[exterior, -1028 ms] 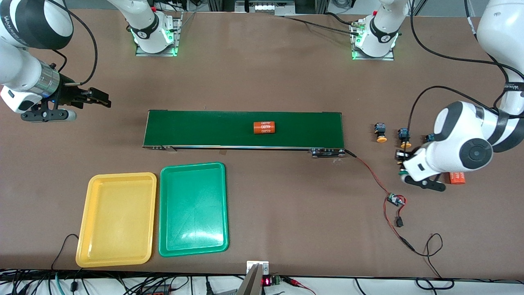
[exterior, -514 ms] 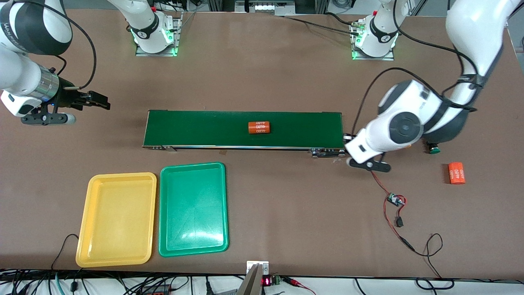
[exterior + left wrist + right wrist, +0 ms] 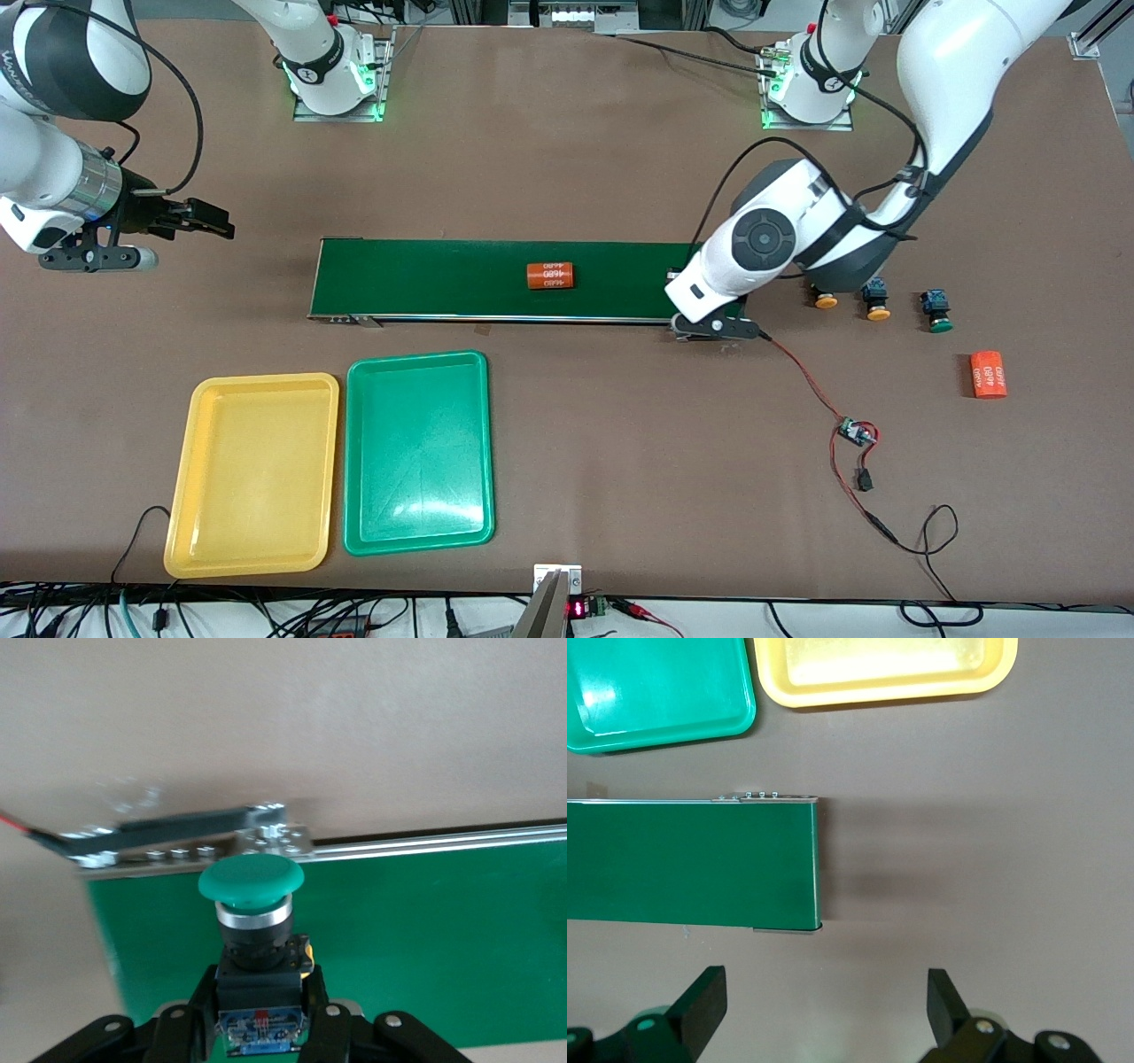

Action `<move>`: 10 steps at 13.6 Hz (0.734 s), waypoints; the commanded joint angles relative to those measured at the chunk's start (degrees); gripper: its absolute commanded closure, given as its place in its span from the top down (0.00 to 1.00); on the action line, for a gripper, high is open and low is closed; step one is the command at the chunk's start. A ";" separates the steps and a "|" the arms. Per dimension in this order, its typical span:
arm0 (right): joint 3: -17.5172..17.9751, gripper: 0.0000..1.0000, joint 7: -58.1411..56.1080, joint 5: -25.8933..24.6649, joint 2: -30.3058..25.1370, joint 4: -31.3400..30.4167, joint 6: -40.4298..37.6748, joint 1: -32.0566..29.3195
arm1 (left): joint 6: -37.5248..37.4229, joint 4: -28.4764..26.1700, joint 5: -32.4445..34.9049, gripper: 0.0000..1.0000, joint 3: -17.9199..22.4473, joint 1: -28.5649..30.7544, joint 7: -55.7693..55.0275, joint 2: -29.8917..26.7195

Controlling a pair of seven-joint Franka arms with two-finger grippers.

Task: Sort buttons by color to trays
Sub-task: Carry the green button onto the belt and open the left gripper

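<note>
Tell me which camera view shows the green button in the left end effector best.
The left wrist view: the green button stands in the lower middle of the picture, clamped by its dark body in the left end effector over the belt. In the front view the arm hides it. The right wrist view shows only belt and trays.

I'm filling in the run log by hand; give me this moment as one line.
left gripper: shut on green button, over conveyor belt end | right gripper: open, waiting | yellow tray, green tray: no buttons yet
</note>
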 commanded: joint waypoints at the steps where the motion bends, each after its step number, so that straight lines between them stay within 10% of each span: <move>1: 0.28 1.00 -0.85 0.26 0.40 1.18 -0.80 -0.49 | 2.58 -2.34 -0.41 0.11 -0.37 -0.84 -4.62 -0.81; 10: 0.28 1.00 -0.85 0.52 0.49 1.18 -0.54 -0.49 | 6.09 -4.45 0.38 0.28 0.24 -4.98 -12.02 0.59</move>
